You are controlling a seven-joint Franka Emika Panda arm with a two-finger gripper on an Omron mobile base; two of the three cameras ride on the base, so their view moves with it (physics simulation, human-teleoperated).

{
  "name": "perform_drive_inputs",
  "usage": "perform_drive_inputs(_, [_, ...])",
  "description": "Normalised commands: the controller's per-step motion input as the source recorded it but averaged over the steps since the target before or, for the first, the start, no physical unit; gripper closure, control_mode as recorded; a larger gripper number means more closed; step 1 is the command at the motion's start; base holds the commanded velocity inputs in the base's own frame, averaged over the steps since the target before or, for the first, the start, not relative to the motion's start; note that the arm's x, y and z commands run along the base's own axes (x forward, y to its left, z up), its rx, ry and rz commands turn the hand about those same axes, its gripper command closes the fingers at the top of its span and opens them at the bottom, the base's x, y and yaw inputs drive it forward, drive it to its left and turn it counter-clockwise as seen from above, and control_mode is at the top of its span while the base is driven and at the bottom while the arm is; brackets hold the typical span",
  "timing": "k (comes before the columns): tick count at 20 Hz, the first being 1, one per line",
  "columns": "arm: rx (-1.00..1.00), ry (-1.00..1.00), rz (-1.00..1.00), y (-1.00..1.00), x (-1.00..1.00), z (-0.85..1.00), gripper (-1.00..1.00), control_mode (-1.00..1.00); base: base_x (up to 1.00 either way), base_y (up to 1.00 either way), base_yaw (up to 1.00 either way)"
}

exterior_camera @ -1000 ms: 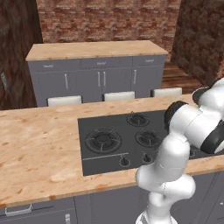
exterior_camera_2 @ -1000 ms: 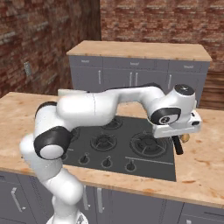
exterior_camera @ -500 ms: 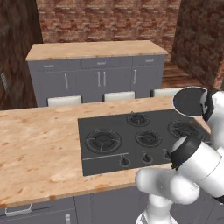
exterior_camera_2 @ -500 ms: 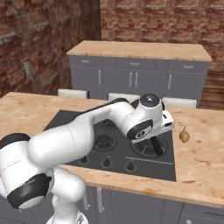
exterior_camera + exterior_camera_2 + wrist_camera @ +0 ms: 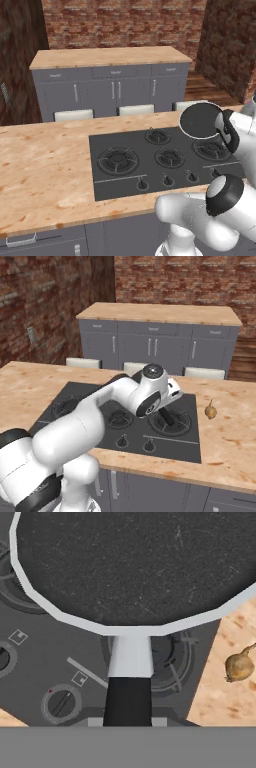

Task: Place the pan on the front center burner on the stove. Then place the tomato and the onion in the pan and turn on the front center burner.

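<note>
The hand (image 5: pixel 167 415) is clamped on the pan's black handle, holding the pan (image 5: pixel 135 567) in the air above the right side of the stove (image 5: pixel 150 167); in the left base view the pan (image 5: pixel 200 120) hangs tilted, dark inside showing, over the right rear of the cooktop. The onion (image 5: pixel 211 412) lies on the tabletop (image 5: pixel 235 436) just right of the stove, near the right burner (image 5: pixel 172 423). A knob (image 5: pixel 62 702) sits left of the pan's handle in the hand view.
</note>
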Motion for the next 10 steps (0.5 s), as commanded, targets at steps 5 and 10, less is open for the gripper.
perform_drive_inputs(5, [0.00, 0.21, 0.15, 0.09, 0.60, 0.09, 1.00, -1.00, 0.00, 0.00, 0.00])
perform_drive_inputs(10, [0.00, 0.24, 0.22, 0.04, 0.49, 0.00, 1.00, -1.00, 0.00, 0.00, 0.00])
